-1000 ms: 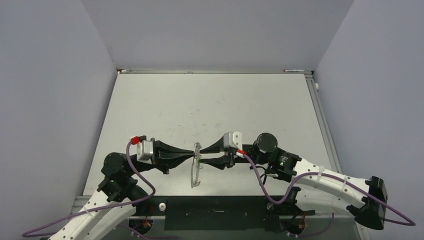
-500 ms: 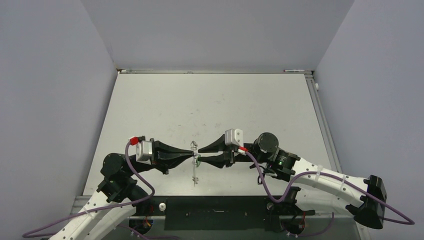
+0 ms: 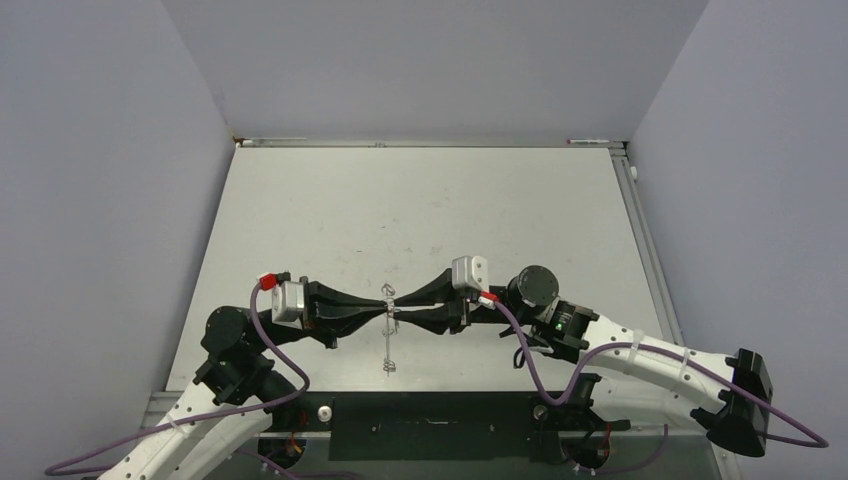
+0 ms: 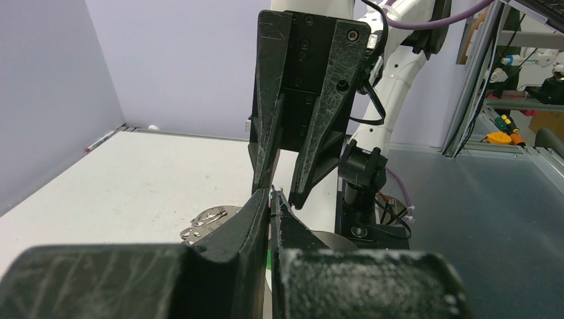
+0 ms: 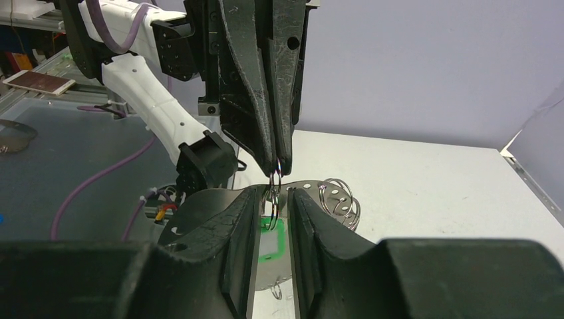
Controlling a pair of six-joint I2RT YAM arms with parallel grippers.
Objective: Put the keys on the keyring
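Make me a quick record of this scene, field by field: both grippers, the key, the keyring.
left gripper: shut, pinching a wire loop on the keyring's rim
right gripper: jaws apart, one on each side of the key
key: green, between the right fingers, just below the pinched loop
keyring: hangs below the two gripper tips, edge-on in the top view
key threaded on: cannot tell

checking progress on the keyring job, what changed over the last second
The right gripper narrowed its jaws around the green key. The keyring, hanging from the left gripper, stayed roughly edge-on in the top view. The left gripper stayed shut on a small loop of the keyring.
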